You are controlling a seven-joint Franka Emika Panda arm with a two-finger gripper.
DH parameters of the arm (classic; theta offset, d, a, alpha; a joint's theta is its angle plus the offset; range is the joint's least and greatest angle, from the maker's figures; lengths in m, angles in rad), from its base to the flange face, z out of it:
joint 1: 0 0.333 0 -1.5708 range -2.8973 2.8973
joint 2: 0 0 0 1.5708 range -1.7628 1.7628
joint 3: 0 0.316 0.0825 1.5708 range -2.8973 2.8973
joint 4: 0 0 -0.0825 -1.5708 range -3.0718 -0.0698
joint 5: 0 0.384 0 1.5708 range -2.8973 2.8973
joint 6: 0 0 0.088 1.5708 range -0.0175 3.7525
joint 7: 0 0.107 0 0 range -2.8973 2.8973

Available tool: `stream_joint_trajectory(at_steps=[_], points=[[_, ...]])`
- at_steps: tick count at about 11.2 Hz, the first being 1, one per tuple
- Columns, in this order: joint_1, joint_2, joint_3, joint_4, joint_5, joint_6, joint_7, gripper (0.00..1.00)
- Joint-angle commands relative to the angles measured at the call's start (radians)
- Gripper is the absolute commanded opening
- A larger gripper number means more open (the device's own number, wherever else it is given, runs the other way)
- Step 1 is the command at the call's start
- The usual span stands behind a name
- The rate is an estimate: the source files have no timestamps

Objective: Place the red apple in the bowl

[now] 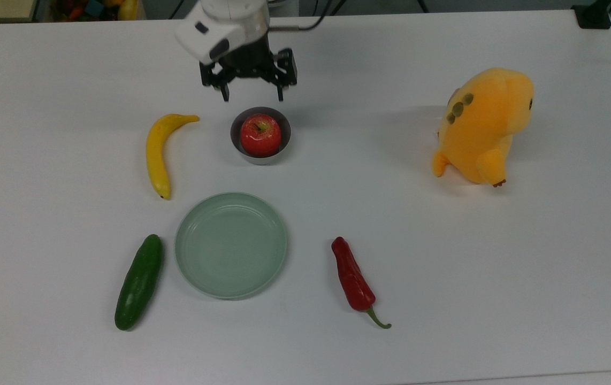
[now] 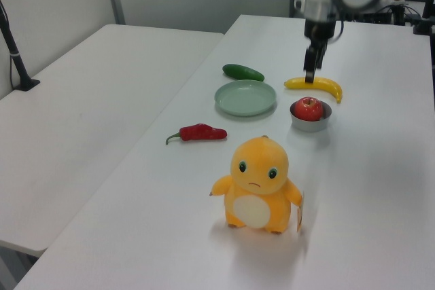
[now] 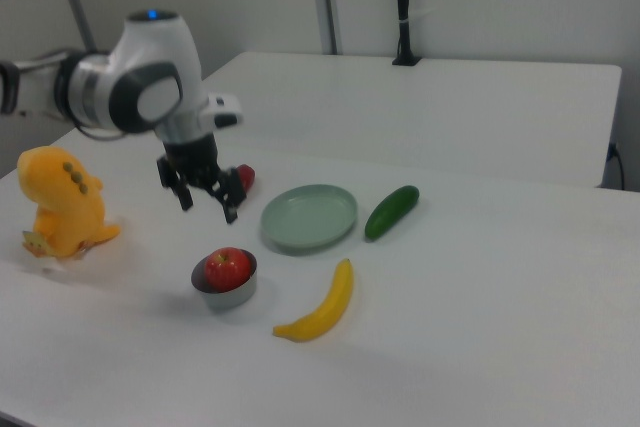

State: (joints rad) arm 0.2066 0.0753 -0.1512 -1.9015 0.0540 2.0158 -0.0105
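The gripper (image 1: 252, 98) is held in the air with its two fingers spread apart and pointed downward, nothing gripped between them. The white wrist is seen above it in the right view, with the gripper (image 3: 207, 205) below it.

One apple (image 1: 260, 135), bowl (image 1: 284, 150), banana (image 1: 158, 152), cucumber (image 1: 139, 282), chili (image 1: 352, 279), plate (image 1: 188, 267), plush toy (image 1: 483, 125).

red apple (image 3: 227, 268) in bowl (image 3: 226, 291), hand (image 3: 207, 205) spread above
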Motion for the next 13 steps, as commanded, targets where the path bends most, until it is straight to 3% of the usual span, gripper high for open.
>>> stream_joint_trajectory(at_steps=[1, 5, 7, 10, 13], points=[[-0.019, -0.031, -0.004, 0.233, -0.003, -0.277, 0.043, 1.00], [-0.042, -0.061, 0.005, 0.393, 0.006, -0.449, 0.041, 1.00], [-0.046, -0.063, 0.012, 0.429, 0.017, -0.518, 0.044, 1.00], [-0.070, -0.069, 0.047, 0.424, 0.032, -0.517, 0.078, 1.00], [-0.070, -0.066, 0.048, 0.403, 0.033, -0.455, 0.073, 1.00]])
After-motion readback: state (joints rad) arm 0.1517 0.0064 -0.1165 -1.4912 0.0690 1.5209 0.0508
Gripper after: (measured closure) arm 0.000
